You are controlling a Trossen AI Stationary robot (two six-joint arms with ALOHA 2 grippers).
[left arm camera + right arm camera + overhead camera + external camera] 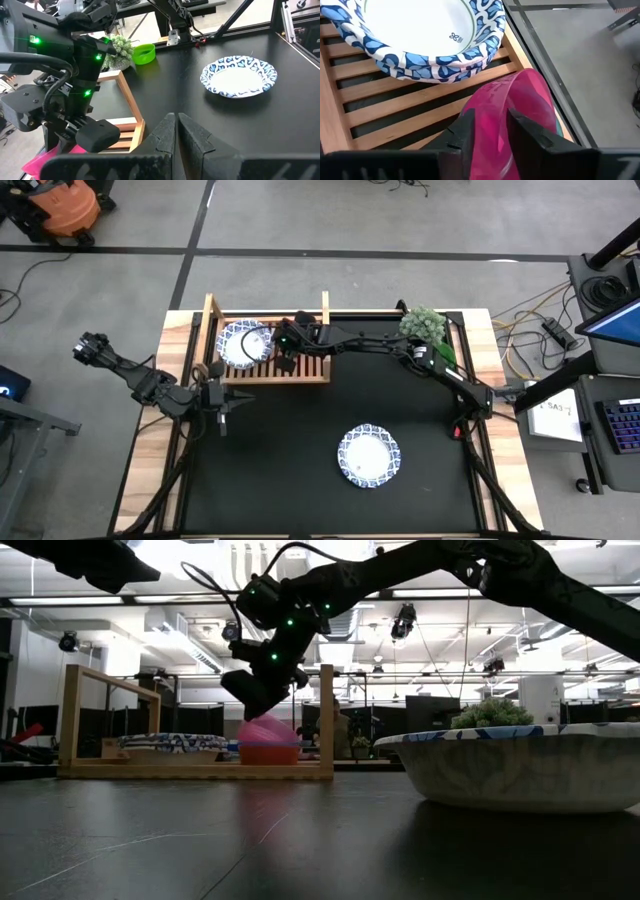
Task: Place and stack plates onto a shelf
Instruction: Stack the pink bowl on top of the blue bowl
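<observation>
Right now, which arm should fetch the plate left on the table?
Left, probably. The left gripper is shut and empty near the plate; the right gripper is over the shelf, open around the rim of a pink bowl.

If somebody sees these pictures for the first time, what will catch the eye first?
The right end effector reaches over the wooden shelf and has its open fingers around the rim of a pink bowl, beside the plates stacked there. One more blue-rimmed plate lies alone on the black table, while the left end effector waits shut near the shelf's front.
</observation>
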